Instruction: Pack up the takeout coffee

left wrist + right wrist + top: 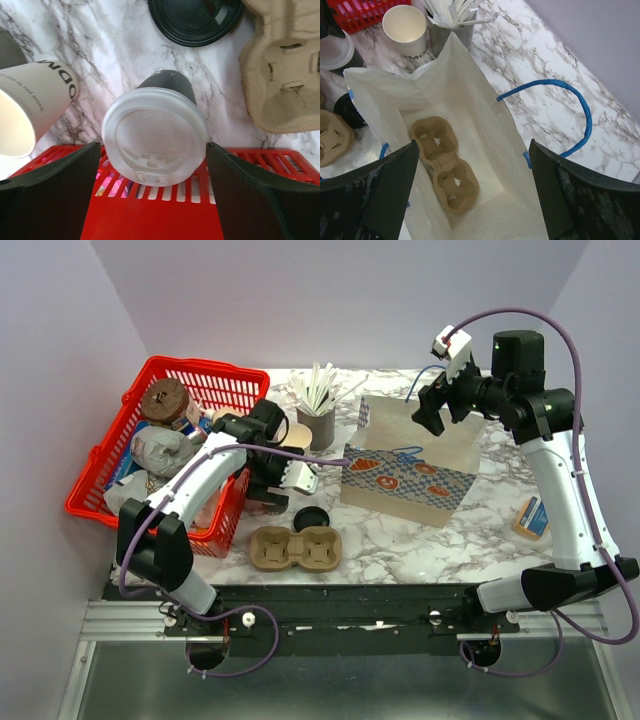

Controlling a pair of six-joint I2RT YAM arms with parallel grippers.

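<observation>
The takeout coffee (pixel 155 132), a dark cup with a white lid, stands on the marble table beside the red basket (pixel 150 215). My left gripper (pixel 152 145) is open, with a finger on each side of the lid; the right finger is at the lid's edge. In the top view the left gripper (pixel 270 498) covers most of the cup. The lid also shows in the right wrist view (pixel 335 50). My right gripper (pixel 473 142) is open and empty above the open white paper bag (pixel 485 125). A brown cup carrier (pixel 445 170) lies in the bag.
A cream paper cup (pixel 35 100) stands behind the coffee. A black lid (pixel 312 515) and a second cup carrier (pixel 295 548) lie near the front. A grey holder of straws (pixel 317 420) stands behind. The bag (pixel 410 465) has blue handles (pixel 570 115).
</observation>
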